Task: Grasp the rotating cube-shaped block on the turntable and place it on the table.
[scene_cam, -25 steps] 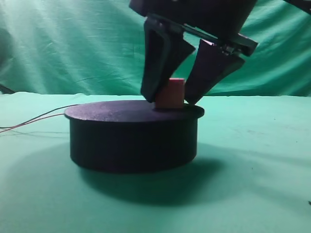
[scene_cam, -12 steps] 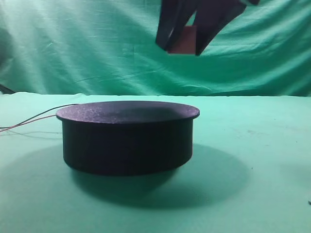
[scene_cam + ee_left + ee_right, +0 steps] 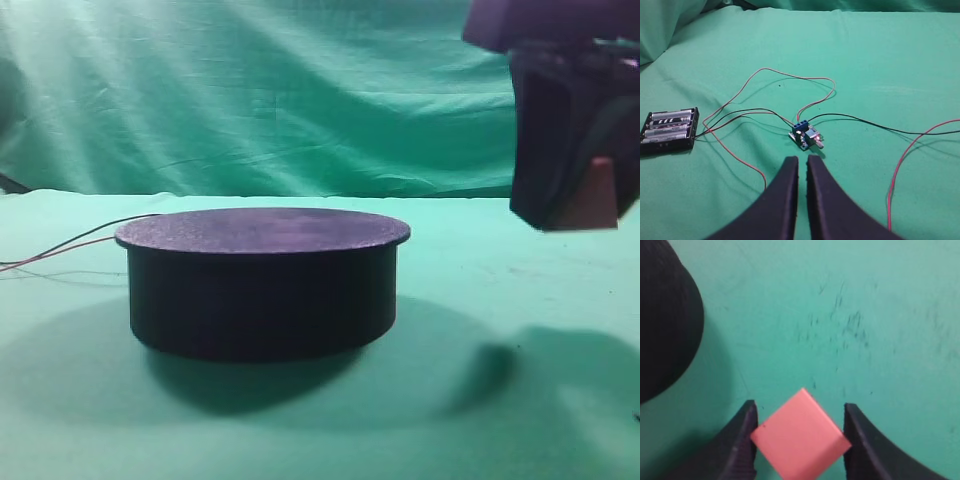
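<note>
The pinkish cube-shaped block point(image 3: 597, 195) hangs in the air to the right of the black turntable point(image 3: 262, 270), above the green table point(image 3: 500, 290). My right gripper point(image 3: 585, 222) is shut on it. In the right wrist view the block point(image 3: 800, 437) sits turned like a diamond, its two side corners pressed against the black fingers point(image 3: 745, 440) of the right gripper point(image 3: 799, 406); the turntable's rim point(image 3: 665, 320) is at the left. The turntable's top is bare. My left gripper point(image 3: 802, 160) hovers over the cloth with its jaws nearly touching and nothing between them.
Thin red and black wires point(image 3: 70, 245) run left from the turntable. Under the left gripper lie a small circuit board point(image 3: 806, 136), a black battery holder point(image 3: 670, 131) and loose red wire point(image 3: 910, 155). Green cloth point(image 3: 250, 90) hangs behind.
The right gripper lifted the block off the turntable, carried it rightward and lowered it beside the turntable. The turntable's top is now bare.
</note>
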You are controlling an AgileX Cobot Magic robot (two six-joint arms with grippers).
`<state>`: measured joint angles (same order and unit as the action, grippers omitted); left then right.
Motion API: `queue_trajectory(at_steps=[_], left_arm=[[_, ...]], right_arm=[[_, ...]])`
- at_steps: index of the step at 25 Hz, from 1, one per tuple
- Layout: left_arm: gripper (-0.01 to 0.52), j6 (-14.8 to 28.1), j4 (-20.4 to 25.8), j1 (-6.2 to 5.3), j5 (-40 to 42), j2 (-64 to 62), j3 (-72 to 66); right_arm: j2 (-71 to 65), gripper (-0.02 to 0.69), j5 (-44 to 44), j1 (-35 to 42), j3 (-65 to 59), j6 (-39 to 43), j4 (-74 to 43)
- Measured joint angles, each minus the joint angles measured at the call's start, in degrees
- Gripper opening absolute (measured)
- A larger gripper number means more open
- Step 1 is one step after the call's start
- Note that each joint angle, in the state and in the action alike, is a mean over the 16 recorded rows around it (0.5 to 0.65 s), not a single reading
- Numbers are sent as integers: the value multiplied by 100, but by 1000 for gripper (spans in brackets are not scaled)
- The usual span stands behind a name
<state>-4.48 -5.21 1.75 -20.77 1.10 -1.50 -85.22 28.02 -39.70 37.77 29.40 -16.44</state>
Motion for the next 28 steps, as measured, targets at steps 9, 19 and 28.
queue_trajectory(at_steps=[9, 19, 28], left_arm=[[0, 0, 0, 0, 0, 0, 0], [0, 0, 0, 0, 0, 0, 0], [0, 0, 0, 0, 0, 0, 0]], right_arm=[[843, 365, 576, 0, -19, 129, 10], [2479, 86, 1449, 0, -20, 14, 204], [3457, 0, 1621, 0, -35, -753, 618]])
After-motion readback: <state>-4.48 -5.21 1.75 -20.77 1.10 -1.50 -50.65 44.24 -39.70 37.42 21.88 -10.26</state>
